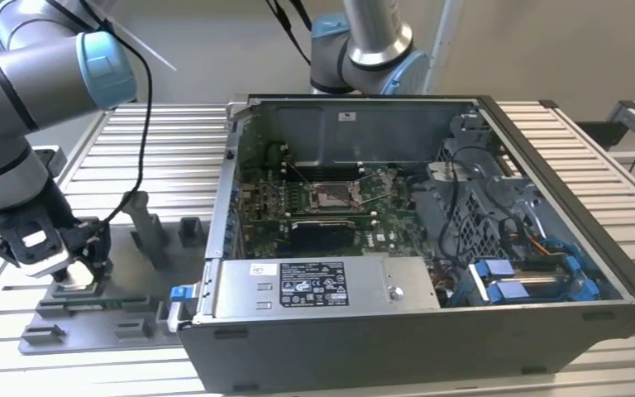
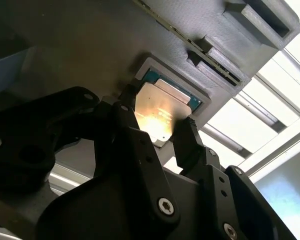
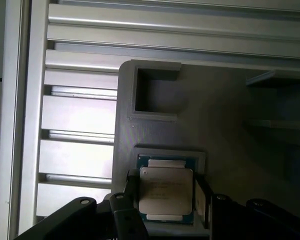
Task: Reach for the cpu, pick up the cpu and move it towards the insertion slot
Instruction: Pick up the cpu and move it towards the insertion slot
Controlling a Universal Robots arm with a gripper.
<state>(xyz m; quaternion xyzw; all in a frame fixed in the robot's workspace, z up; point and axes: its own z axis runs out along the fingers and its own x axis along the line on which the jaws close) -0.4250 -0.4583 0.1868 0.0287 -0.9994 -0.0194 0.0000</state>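
Note:
The cpu (image 3: 166, 186), a thin square chip with a silvery top and a green rim, lies in a shallow pocket of the grey fixture plate (image 1: 119, 310). In both wrist views my gripper (image 2: 156, 114) straddles it, with one black fingertip (image 2: 129, 99) against one side of the chip and the other against the opposite side. The chip still rests in its pocket. In the exterior view the gripper (image 1: 73, 277) is low over the plate at the exterior view's left. The insertion slot (image 1: 329, 196), a silver-framed square socket, sits on the green motherboard inside the open computer case (image 1: 428, 331).
Grey upright blocks (image 1: 146, 231) stand on the fixture plate between my gripper and the case. An empty square recess (image 3: 157, 92) lies beside the chip's pocket. A second arm (image 1: 362, 45) rises behind the case. The slatted metal table (image 1: 152, 141) runs underneath.

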